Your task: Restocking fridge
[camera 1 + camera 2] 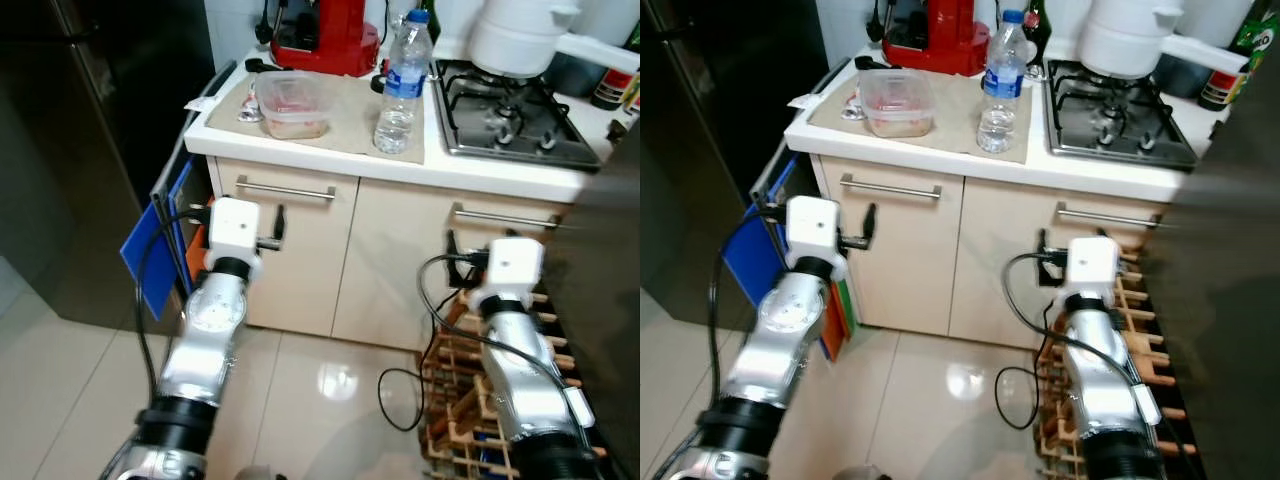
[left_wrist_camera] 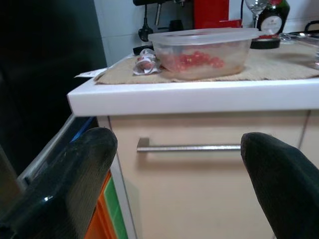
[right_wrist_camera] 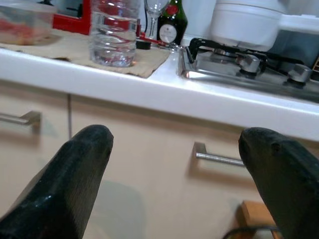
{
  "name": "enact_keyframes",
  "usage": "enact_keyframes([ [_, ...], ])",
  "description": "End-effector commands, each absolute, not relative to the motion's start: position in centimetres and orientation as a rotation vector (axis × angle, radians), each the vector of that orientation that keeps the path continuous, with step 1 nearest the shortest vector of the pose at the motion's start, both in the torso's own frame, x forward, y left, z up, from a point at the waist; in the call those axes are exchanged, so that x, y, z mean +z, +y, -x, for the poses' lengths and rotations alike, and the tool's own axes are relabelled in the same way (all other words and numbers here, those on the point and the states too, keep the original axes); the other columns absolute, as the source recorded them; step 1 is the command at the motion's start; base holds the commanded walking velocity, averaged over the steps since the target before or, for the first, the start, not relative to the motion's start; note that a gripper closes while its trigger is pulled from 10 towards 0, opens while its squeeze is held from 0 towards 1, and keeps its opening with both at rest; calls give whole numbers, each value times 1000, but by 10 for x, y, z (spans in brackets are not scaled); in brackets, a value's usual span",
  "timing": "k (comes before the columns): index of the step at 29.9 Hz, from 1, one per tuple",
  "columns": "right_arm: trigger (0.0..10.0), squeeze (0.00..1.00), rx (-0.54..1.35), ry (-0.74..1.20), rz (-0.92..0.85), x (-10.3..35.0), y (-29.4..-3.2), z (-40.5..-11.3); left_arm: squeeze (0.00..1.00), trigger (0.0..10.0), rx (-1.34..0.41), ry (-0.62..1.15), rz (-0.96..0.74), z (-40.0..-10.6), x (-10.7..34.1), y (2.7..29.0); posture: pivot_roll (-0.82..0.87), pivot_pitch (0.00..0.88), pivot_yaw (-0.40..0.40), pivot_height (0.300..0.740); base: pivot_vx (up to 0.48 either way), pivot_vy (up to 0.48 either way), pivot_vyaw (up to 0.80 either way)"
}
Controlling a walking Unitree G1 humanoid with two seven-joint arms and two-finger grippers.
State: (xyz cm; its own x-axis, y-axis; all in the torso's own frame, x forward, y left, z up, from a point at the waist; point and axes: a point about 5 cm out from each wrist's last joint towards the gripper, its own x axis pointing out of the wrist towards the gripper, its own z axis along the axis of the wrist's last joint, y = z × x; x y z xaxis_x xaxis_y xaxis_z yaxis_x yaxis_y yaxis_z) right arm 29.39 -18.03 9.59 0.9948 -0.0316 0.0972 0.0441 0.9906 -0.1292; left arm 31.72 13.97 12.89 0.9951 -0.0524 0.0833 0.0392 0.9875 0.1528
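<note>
Beige woven mat [image 1: 345, 115]: lies on the white worktop [image 1: 400, 160] and carries the two items for the fridge.
Clear plastic food container with lid [image 1: 292, 103]: sits on the mat near the worktop's left end; red pieces show inside it in the left wrist view.
Clear plastic water bottle with blue cap [image 1: 402, 85]: stands upright on the mat, to the right of the container and apart from it, just beside the steel gas hob [image 1: 510, 125].
Dark fridge [image 1: 90, 140]: stands to the left of the worktop; its door appears closed.
Left gripper [image 2: 179, 174]: held in front of the cream cabinet drawer [image 1: 285, 245], below the worktop edge and below the container; its two black fingers stand wide apart with nothing between them.
Right gripper [image 3: 174, 172]: held in front of the right-hand cabinet front, below the hob; its fingers are likewise spread and empty.
Other items: a red appliance [image 1: 330, 35] stands behind the container, a white pot [image 1: 520, 35] rests on the hob, a wooden rack [image 1: 465, 400] stands on the floor by the right arm, and a blue flat panel [image 1: 150, 250] leans between fridge and cabinet.
</note>
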Motion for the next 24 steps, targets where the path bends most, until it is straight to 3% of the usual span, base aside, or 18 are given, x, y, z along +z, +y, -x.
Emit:
enact_keyframes([
  [1,10000,0,-72,-125,142,103,-190,-295,0,10000,-87,-100,-146,-318,131,127,74,0,-16,732,472,0,0],
  [8,10000,0,-49,-347,107,168,-180,-310,0,10000,-99,-107,-145,-318,131,126,73,1,-15,732,474,0,0],
  [17,10000,0,-57,-541,88,242,-189,-322,0,10000,-124,-117,-145,-315,130,120,67,14,-8,732,0,0,0],
  [24,10000,0,-30,-543,38,261,-171,-347,0,10000,-153,-160,-154,-316,138,113,71,26,-1,732,0,0,0],
])
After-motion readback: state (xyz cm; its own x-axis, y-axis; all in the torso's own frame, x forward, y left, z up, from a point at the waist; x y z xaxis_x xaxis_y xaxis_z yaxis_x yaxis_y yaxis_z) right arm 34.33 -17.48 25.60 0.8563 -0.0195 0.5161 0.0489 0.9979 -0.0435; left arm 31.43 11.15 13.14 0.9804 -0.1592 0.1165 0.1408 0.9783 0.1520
